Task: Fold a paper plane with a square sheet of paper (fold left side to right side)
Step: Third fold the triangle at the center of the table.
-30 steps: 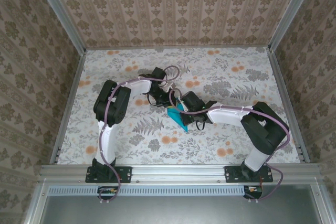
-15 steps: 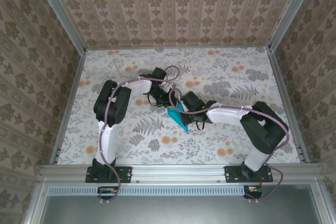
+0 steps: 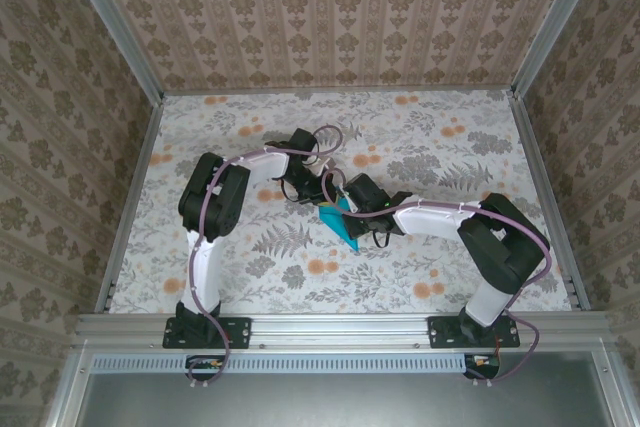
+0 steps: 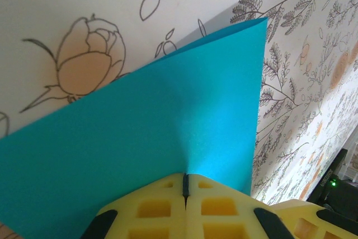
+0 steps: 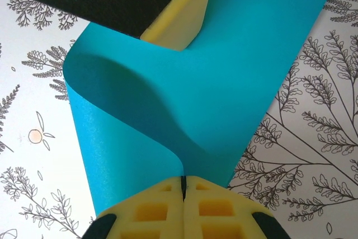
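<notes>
The turquoise paper sheet [image 5: 235, 82] sits clamped in closed left fingers [image 4: 151, 208] and right fingers [image 5: 151, 212], curled up, I judge, to carry the fold across.

No change to see in the top view. Left gripper [image 4: 185, 186], right gripper [image 5: 183, 186] and paper [image 3: 338, 227] match both earlier frames. Any shift of the arms is too small to tell.
</notes>
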